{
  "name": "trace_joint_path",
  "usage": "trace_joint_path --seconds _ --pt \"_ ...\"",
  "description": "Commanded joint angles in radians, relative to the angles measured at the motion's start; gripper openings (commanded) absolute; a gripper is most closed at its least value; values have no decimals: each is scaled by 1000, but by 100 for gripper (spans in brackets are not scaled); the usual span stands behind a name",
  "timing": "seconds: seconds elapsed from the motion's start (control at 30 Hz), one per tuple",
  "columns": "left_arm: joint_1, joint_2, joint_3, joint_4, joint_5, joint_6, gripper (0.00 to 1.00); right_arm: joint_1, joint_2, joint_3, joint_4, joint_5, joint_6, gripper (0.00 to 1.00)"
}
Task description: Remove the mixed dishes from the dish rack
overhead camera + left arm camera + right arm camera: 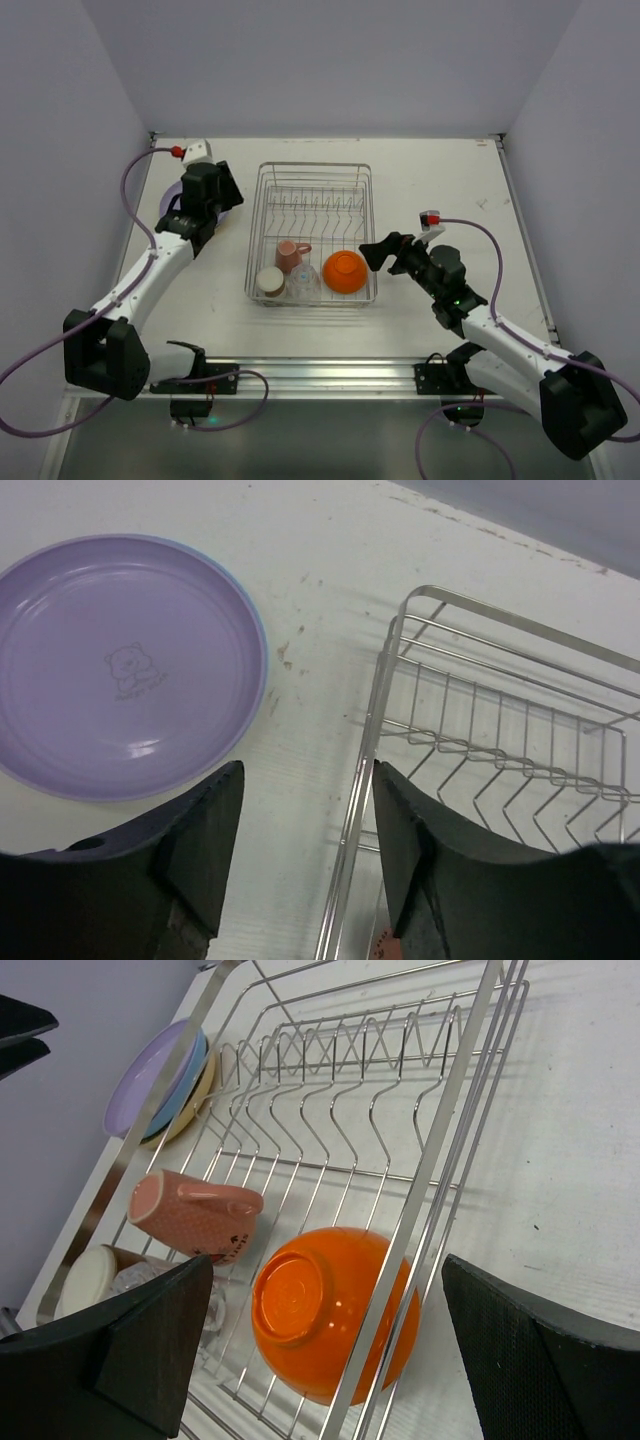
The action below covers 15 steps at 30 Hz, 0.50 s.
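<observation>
One orange bowl (300, 1330) lies ahead of my right gripper (326, 1262), spread wide, empty; probably slippery, I'd pinch its rim.

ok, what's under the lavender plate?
The rim of a light-blue plate, then a yellow plate beneath it, show in the right wrist view. The lavender plate covers their faces and anything lower.
</observation>
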Motion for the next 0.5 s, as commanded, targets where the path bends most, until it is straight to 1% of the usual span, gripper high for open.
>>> trace_joint_path --seconds 0.0,0.1,0.13,0.17,0.23,0.27,0.33,0.37,0.4,0.47 --pt "-8 -77 -31 39 95 -22 61 5 -21 37 2 0 -12 99" --pt "-10 -121 -60 43 116 -22 66 3 -24 35 0 0 -11 99" --pt "-10 -140 -74 45 144 -20 68 3 -24 35 0 -3 -11 99" --pt "-10 -149 -82 46 161 -17 73 3 -25 35 0 -3 -11 99" --pt "-13 -172 -105 55 257 1 78 5 -26 35 0 -4 -12 99" --pt "-15 -180 -111 57 286 8 84 5 -27 35 0 -4 -11 99" --pt "-33 -203 -131 57 342 11 91 3 -27 35 0 -7 -9 99" --pt "-44 -210 -137 48 336 11 100 3 -27 35 0 -7 -9 99" --pt "-59 -218 -140 36 290 11 100 5 -26 35 0 -9 -11 99" --pt "-93 -236 -142 16 267 24 100 5 -21 37 -3 -7 -9 99"
